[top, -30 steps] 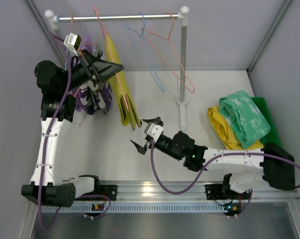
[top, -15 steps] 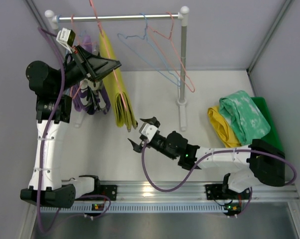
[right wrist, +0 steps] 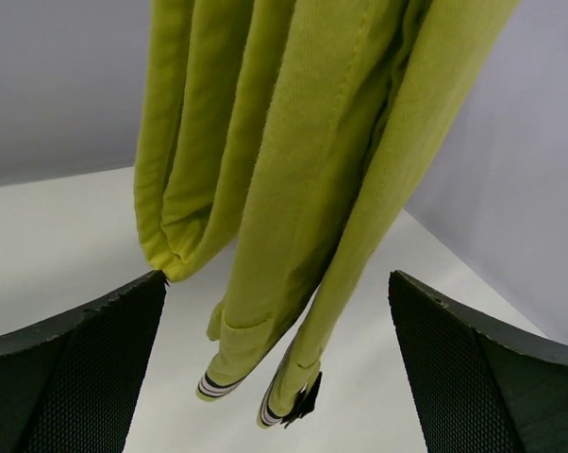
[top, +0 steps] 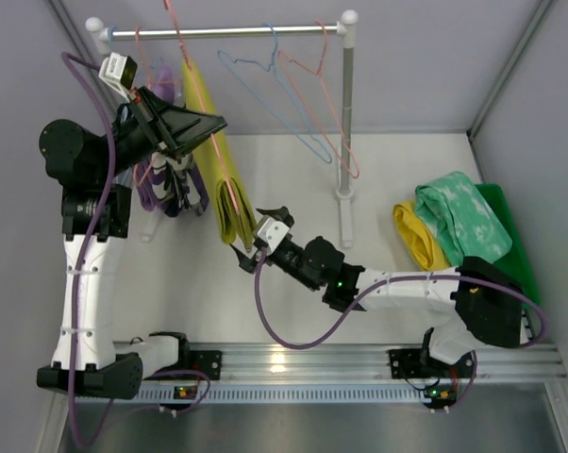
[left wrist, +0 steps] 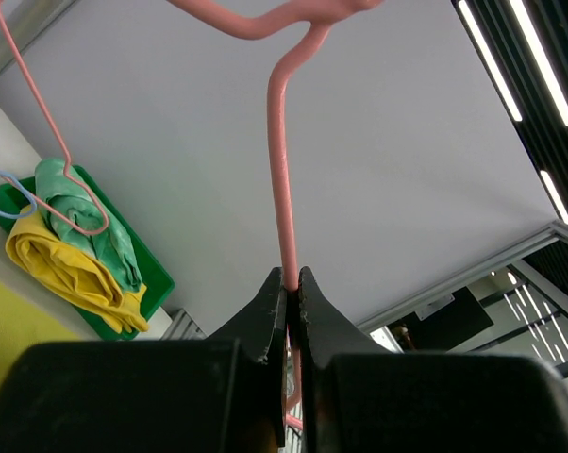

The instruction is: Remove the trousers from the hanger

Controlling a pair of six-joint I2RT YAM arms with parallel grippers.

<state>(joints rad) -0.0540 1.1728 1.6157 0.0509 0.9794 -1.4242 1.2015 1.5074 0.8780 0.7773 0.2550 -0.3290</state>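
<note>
The olive-yellow trousers (top: 225,179) are folded over the bar of a pink hanger (left wrist: 280,170) and hang below the left part of the clothes rail (top: 227,32), their cuffs lowest. In the right wrist view the folded legs are seen close up, with striped cuff ends at the bottom. A side arm of the hanger is clamped between the closed fingers of the left gripper (left wrist: 292,278), which is raised just in front of the rail's left end. Whether the hook rests on the rail cannot be told.

The right gripper (top: 258,238) is held below the rail, at the lower end of the hanging trousers, with its fingers spread wide on either side of the cloth; nothing is gripped, and contact cannot be made out.

Further along the rail an empty blue hanger (top: 269,42) is hung. Under the rail's left end, behind the left arm, a camouflage garment (top: 166,184) is suspended. Well beyond the rail's right post, yellow trousers (top: 418,243) and mint green trousers (top: 463,222) are piled on a green tray (top: 509,222) on the table (top: 171,283).
</note>
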